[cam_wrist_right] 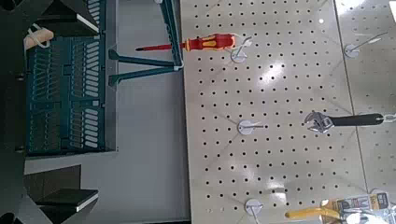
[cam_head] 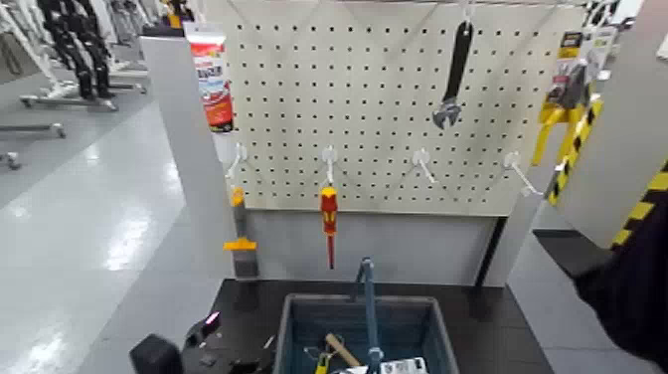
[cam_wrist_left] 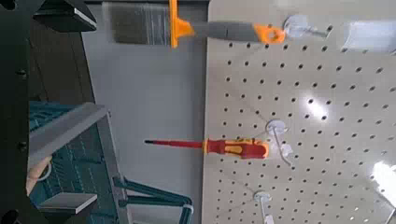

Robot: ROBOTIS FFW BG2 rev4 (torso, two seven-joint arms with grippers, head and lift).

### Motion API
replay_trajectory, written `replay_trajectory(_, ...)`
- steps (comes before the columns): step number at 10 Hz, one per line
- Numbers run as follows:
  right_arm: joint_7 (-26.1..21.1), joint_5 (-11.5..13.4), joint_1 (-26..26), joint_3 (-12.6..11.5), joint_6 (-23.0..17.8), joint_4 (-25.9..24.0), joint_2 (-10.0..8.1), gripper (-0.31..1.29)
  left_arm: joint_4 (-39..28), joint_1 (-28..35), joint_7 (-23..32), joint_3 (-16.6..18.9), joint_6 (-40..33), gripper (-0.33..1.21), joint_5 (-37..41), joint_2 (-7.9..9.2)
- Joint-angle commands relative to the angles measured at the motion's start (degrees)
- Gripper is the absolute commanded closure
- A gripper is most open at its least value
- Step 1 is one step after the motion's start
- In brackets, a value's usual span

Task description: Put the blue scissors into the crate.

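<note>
The blue-grey crate (cam_head: 294, 328) stands below the pegboard, its upright blue handle (cam_head: 369, 303) in the middle. It also shows in the left wrist view (cam_wrist_left: 70, 126) and the right wrist view (cam_wrist_right: 65, 103). A white card corner (cam_head: 403, 366) lies in the crate at the picture's lower edge; no blue scissors handles show anywhere. My left gripper (cam_wrist_left: 65, 107) and right gripper (cam_wrist_right: 70, 107) are open and empty, held back from the pegboard and above the crate. The left arm (cam_head: 159, 354) is at lower left and the right arm (cam_head: 636, 288) at right.
A red-and-yellow screwdriver (cam_head: 328, 214) hangs on the white pegboard (cam_head: 388, 109) above the crate. A wrench (cam_head: 452, 80) hangs upper right, a brush (cam_head: 240, 234) at the left edge. Several hooks are bare. A wooden-handled tool (cam_head: 343, 349) lies in the crate.
</note>
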Motion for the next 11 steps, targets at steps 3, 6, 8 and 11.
replay_trajectory(3,-1.8,0.5,1.2,0.4,3.1,-2.1,-0.76,0.08,6.3,4.2,5.8,2.1,-15.8,0.04,-5.1,-3.67)
replay_trajectory(6,-2.8,1.2,1.6,0.4,4.2,-2.7,-0.68,0.08,5.8,4.8,6.1,2.0,-15.4,0.05,-5.8,-3.76)
replay_trajectory(8,-3.0,1.7,1.6,0.5,4.6,-3.0,-0.68,0.08,5.7,4.9,6.7,1.9,-15.2,0.06,-5.7,-3.67)
replay_trajectory(11,-3.8,2.8,1.6,0.5,4.3,-3.1,-0.68,0.14,5.7,4.9,6.7,1.7,-15.1,0.07,-5.6,-3.5)
